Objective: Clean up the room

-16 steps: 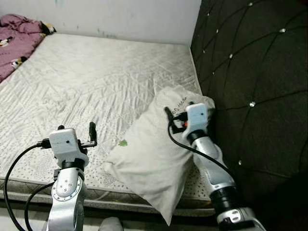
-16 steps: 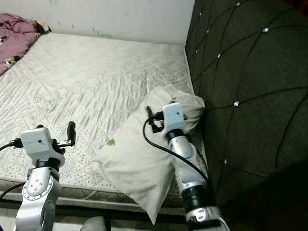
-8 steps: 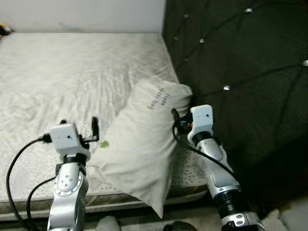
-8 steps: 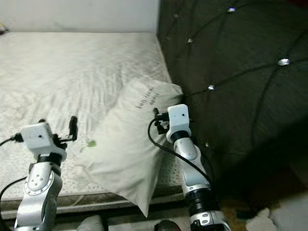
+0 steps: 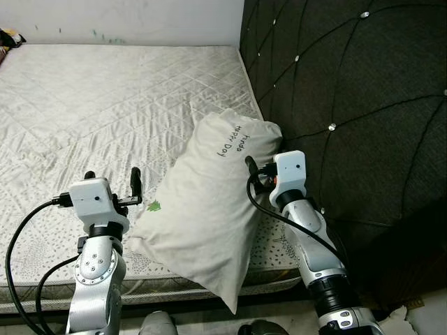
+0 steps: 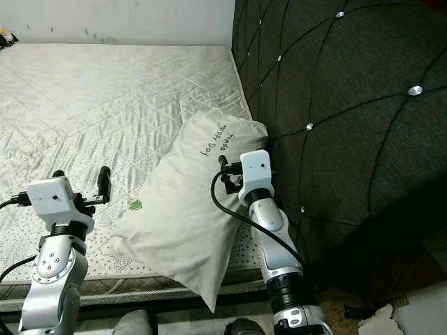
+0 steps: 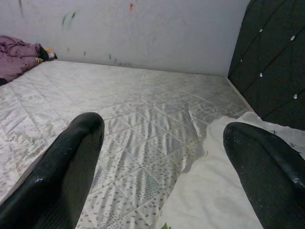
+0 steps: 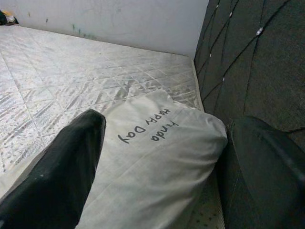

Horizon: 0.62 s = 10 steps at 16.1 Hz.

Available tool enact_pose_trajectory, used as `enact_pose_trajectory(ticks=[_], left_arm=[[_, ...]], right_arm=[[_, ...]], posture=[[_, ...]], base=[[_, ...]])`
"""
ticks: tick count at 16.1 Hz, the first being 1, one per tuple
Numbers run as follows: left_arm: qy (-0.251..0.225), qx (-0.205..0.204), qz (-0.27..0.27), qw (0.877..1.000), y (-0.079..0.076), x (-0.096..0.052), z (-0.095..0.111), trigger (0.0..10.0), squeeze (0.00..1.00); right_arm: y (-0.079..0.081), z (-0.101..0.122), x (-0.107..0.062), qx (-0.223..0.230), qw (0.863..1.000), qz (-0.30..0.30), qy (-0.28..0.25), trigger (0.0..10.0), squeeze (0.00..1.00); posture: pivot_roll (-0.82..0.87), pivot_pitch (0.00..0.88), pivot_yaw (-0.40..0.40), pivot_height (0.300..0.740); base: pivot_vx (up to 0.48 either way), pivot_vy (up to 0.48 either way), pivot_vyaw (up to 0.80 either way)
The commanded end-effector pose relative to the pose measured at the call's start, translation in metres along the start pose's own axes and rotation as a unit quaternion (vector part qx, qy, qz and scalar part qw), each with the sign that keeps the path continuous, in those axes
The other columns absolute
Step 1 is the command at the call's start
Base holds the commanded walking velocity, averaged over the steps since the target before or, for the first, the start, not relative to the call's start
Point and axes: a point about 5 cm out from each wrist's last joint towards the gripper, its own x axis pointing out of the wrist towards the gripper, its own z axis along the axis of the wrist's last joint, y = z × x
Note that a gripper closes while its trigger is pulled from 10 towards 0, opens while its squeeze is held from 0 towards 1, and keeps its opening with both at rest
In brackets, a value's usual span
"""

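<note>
Pillow (image 5: 209, 209) sits at the headboard (image 5: 349, 105) corner, both grippers (image 5: 134, 187) (image 5: 253, 171) spread either side, probably lining up a two-handed grab.

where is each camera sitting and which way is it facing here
Head stereo eyes: look down at mattress, pillow, headboard; both arms, left gripper, right gripper.
Left wrist: along open fingers across the mattress towards the wall.
Right wrist: along open fingers over the pillow.
All share pillow and mattress.
</note>
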Motion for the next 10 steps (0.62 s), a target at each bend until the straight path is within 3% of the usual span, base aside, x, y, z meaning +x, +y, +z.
enact_pose_trajectory(ticks=[1,8,10], left_arm=[[-0.005,-0.001,0.0,1.0,0.0008,-0.0009,0.0022,10.0,0.0],[-0.005,-0.001,0.0,1.0,0.0008,-0.0009,0.0022,10.0,0.0],[0.004,0.019,0.015,1.0,0.0028,-0.0005,-0.002,10.0,0.0]], right_arm=[[-0.0011,0.0056,0.0011,-0.002,1.0,-0.001,-0.008,10.0,0.0],[-0.0011,0.0056,0.0011,-0.002,1.0,-0.001,-0.008,10.0,0.0],[0.0051,0.0052,0.0045,-0.004,0.999,0.034,-0.004,10.0,0.0]], posture=[[0.1,0.096,-0.022,0.74],[0.1,0.096,-0.022,0.74],[0.12,0.085,-0.048,0.725]], base=[[0.0,0.0,0.0],[0.0,0.0,0.0],[0.0,0.0,0.0]])
